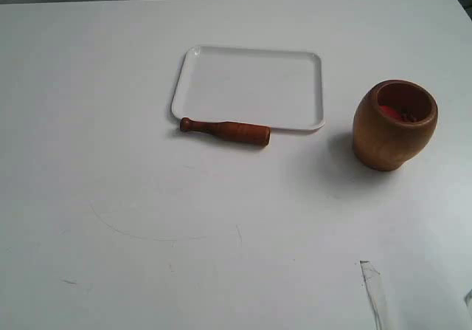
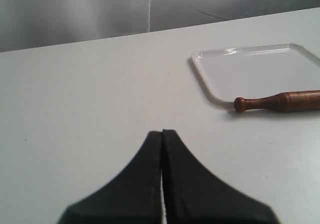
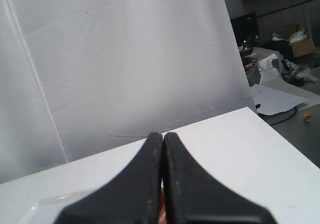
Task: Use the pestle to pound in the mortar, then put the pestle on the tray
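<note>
Left gripper (image 2: pixel 162 132) closed; pestle (image 1: pixel 225 130) reddish-brown, tapered, knobbed.

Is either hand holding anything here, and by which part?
Nothing is held. The left hand and right hand are both shut and empty; the pestle lies untouched beside the tray.

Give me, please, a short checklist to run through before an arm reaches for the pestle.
1. Pestle free to grasp: lies flat just outside the tray, nothing on it. Ok.
2. Pestle clear of the tray's near rim: touching or apart, cannot tell.
3. Left gripper open for the grasp: shut, empty. Not ok.
4. Right gripper ready: also shut and empty, and not seen in the exterior view. Not ok.
5. Mortar upright, mouth unobstructed, reddish bits inside. Ok.
6. Tray free for the pestle later: nothing lies in it. Ok.
</note>
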Robot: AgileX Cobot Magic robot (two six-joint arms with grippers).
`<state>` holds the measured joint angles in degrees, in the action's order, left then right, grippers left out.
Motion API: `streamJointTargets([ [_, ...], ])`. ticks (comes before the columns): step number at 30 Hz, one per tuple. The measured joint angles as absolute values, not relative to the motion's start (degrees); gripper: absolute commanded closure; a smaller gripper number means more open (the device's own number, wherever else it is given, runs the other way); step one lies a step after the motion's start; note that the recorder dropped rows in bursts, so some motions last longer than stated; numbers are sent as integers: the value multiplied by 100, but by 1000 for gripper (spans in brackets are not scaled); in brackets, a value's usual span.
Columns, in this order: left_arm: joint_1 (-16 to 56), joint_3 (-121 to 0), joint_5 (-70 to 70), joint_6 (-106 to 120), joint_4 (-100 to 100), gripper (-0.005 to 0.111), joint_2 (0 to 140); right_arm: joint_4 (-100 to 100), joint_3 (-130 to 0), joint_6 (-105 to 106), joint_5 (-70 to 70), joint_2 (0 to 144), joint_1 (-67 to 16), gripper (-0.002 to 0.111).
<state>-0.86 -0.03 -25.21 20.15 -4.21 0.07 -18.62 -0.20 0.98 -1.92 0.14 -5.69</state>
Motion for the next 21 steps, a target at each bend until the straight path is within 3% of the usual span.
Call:
streamJointTargets([
  [10,-86,-3,-2521,2015,-421,107,7,-2576,-205,112,93,14,-569,108],
  [14,-86,-3,-2521,2015,-421,107,7,-2127,-1640,238,-138,70,-569,108],
  [21,-86,-3,-2521,2015,-421,107,7,-2240,-4167,1935,-2529,1686,-569,108],
])
